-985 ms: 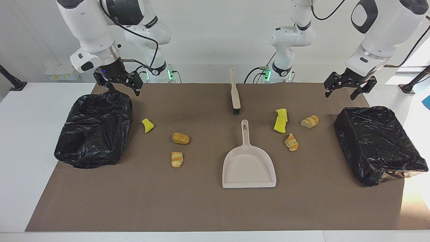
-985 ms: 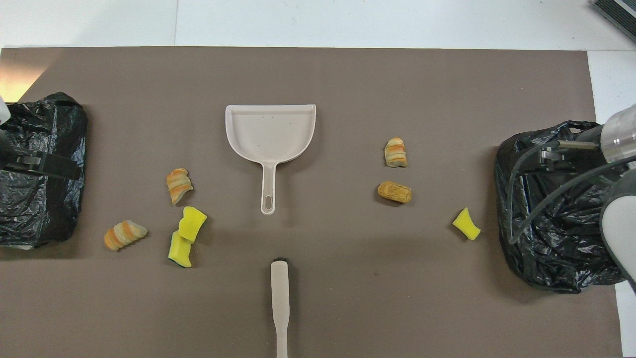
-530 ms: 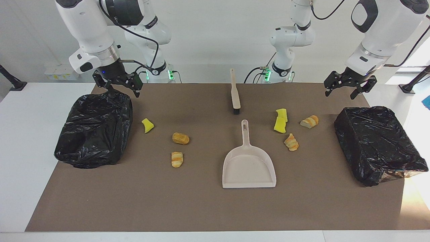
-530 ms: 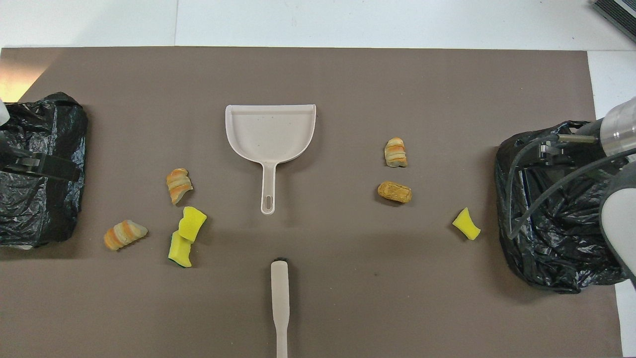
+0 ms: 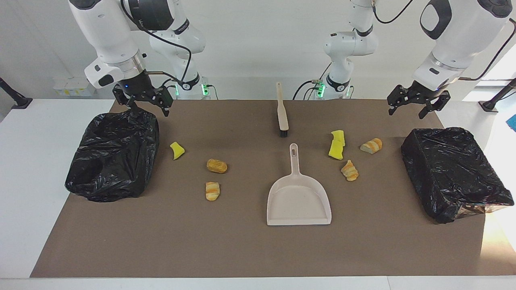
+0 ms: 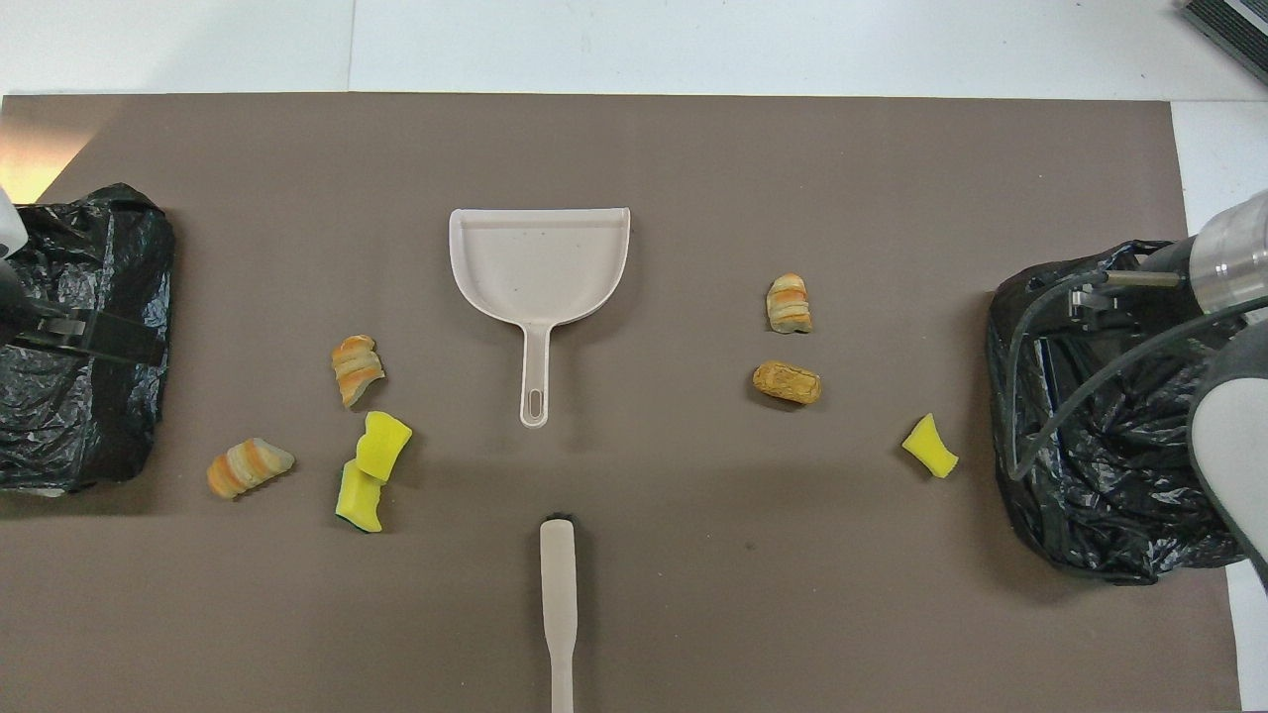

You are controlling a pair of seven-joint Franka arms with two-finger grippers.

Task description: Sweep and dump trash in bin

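Observation:
Several pieces of trash lie on the brown mat: a yellow wedge (image 5: 176, 150) and two rolls (image 5: 217, 165) (image 5: 212, 191) toward the right arm's end, two yellow wedges (image 5: 336, 145) and two striped rolls (image 5: 371, 145) (image 5: 349, 170) toward the left arm's end. The beige dustpan (image 5: 298, 199) lies mid-table, its handle pointing toward the robots. The brush (image 5: 281, 110) lies nearer to the robots. One black-bagged bin (image 5: 113, 157) stands at the right arm's end, another (image 5: 451, 173) at the left arm's end. My right gripper (image 5: 148, 108) hangs open over its bin's edge. My left gripper (image 5: 407, 112) hangs open over its bin.
The brown mat (image 6: 693, 594) covers most of the white table (image 5: 24, 169). Both bins sit at the mat's ends. Bare mat stretches from the dustpan's (image 6: 540, 262) mouth out to the table edge farthest from the robots.
Both arms have shifted only slightly in the air, with their grippers staying open. Nothing on the mat has moved.

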